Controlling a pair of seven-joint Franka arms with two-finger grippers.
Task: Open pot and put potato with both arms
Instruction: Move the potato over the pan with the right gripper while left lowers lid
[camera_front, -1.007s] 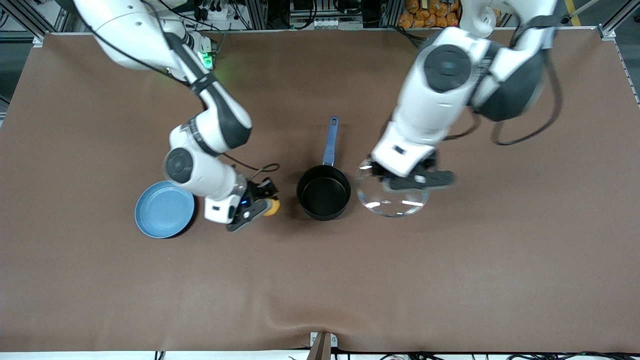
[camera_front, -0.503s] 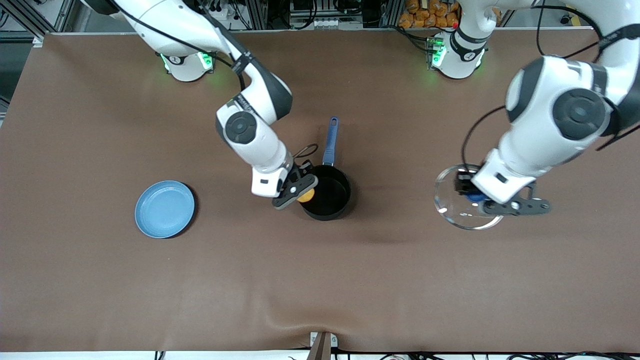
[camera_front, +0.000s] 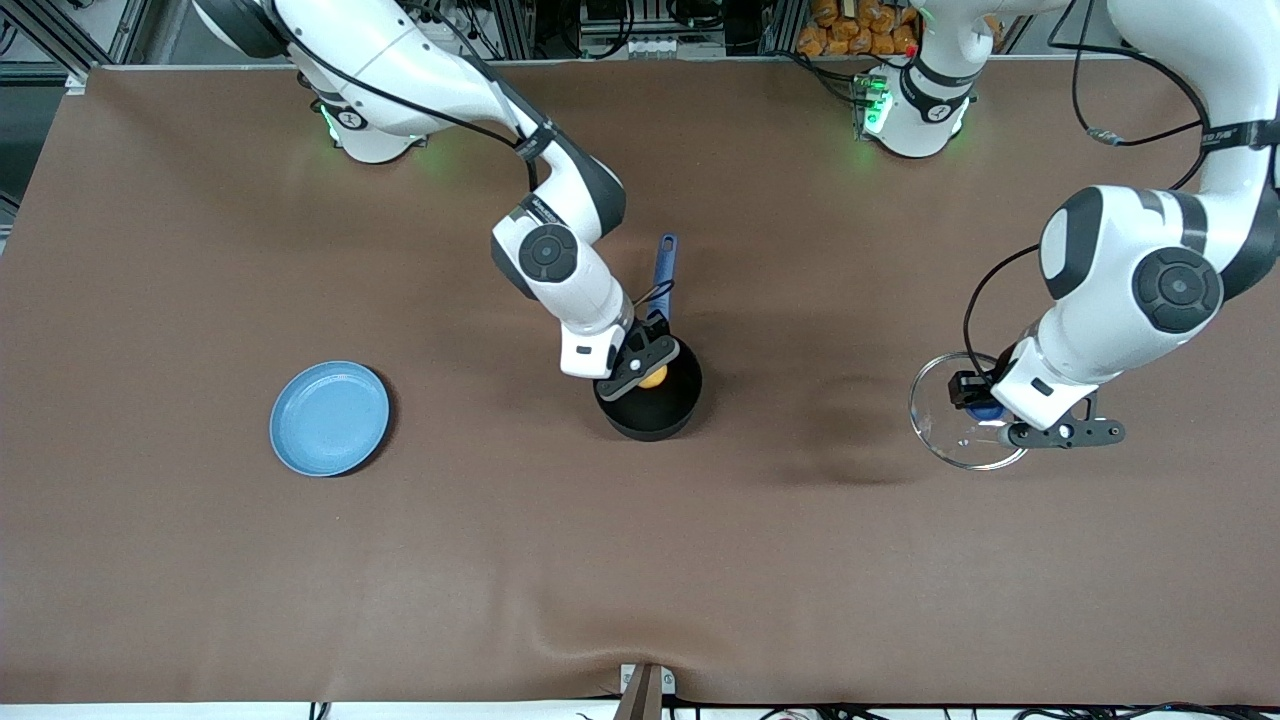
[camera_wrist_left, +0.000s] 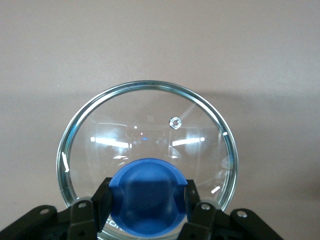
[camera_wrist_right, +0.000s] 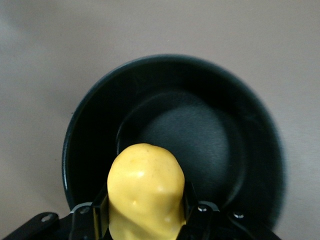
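Since half a second ago, we see the right pincer has carried the potato from the rim to over the open pot, a black saucepan with a blue handle, mid-bench. That lumpy yellow potato is pinched between its fingers. Toward the left arm's end, the left pincer clamps the glass lid's blue knob.

The front view looks down from high across the table at both arm bases, while each wrist view looks close, seemingly straight down past its own fingers, the right at the pot and the left at the glass lid.
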